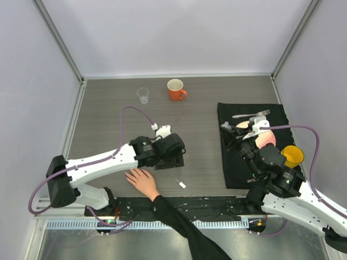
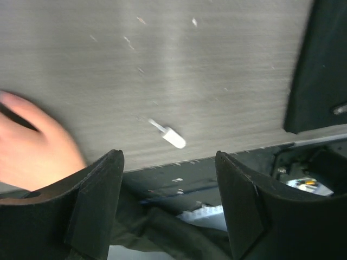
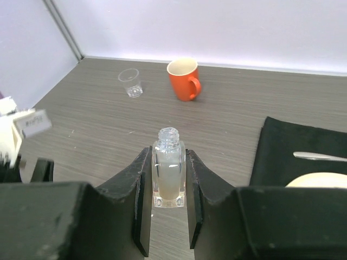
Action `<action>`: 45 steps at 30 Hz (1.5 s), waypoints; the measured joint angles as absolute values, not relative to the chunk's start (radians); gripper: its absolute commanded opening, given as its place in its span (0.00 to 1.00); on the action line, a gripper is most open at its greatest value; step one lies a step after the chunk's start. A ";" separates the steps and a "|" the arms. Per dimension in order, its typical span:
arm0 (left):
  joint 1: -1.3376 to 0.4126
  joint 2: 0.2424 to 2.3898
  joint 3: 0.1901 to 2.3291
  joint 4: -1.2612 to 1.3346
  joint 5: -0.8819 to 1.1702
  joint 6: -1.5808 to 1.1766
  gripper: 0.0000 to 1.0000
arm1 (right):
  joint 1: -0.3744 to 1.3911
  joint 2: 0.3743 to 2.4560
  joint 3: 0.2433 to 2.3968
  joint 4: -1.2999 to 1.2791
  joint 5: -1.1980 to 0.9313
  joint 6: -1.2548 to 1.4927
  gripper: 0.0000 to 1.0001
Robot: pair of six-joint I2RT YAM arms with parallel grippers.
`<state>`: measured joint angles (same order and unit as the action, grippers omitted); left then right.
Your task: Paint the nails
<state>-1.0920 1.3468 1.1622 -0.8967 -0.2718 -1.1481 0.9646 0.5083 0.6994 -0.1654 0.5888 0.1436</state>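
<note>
A bare hand (image 1: 142, 181) with spread fingers and a black sleeve lies flat at the table's near edge; its nails are too small to make out. It shows blurred in the left wrist view (image 2: 32, 149). A small white-capped brush (image 1: 180, 184) lies on the table right of the hand, also in the left wrist view (image 2: 171, 136). My left gripper (image 1: 175, 160) is open and empty, above and between hand and brush (image 2: 168, 158). My right gripper (image 3: 168, 154) is shut on an uncapped clear bottle (image 3: 168, 176), held upright in the air above the mat's left edge (image 1: 226, 130).
An orange mug (image 1: 175, 89) and a clear cup (image 1: 142, 95) stand at the back. A black mat (image 1: 238, 168) on the right holds a fork (image 1: 252, 114), a pale plate (image 1: 265, 138) and a yellow cup (image 1: 293, 156).
</note>
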 measured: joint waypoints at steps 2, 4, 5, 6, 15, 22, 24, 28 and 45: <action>-1.152 1.375 1.162 -0.878 -0.278 -1.218 0.69 | 0.965 0.499 0.708 -0.192 0.607 0.151 0.01; -1.201 1.401 1.162 -0.867 -0.290 -1.310 0.69 | 0.965 0.491 0.719 -0.218 0.624 0.162 0.01; -1.224 1.414 1.163 -0.868 -0.296 -1.352 0.69 | 0.965 0.486 0.721 -0.226 0.628 0.168 0.01; -1.242 1.428 1.163 -0.870 -0.301 -1.401 0.69 | 0.965 0.482 0.723 -0.234 0.630 0.171 0.01; -1.289 1.608 1.177 -0.883 -0.326 -1.702 0.56 | 0.965 0.427 0.746 -0.323 0.626 0.207 0.01; -1.314 1.777 1.303 -0.973 -0.399 -1.661 0.41 | 0.965 0.400 0.763 -0.369 0.619 0.222 0.01; -1.332 1.793 1.343 -0.980 -0.443 -1.536 0.47 | 0.965 0.399 0.763 -0.385 0.611 0.224 0.01; -1.357 1.748 1.319 -0.926 -0.449 -1.190 0.56 | 0.965 0.392 0.771 -0.408 0.599 0.224 0.01; -1.287 1.657 1.234 -0.907 -0.070 0.108 0.55 | 0.965 0.332 0.828 -0.442 0.574 0.223 0.01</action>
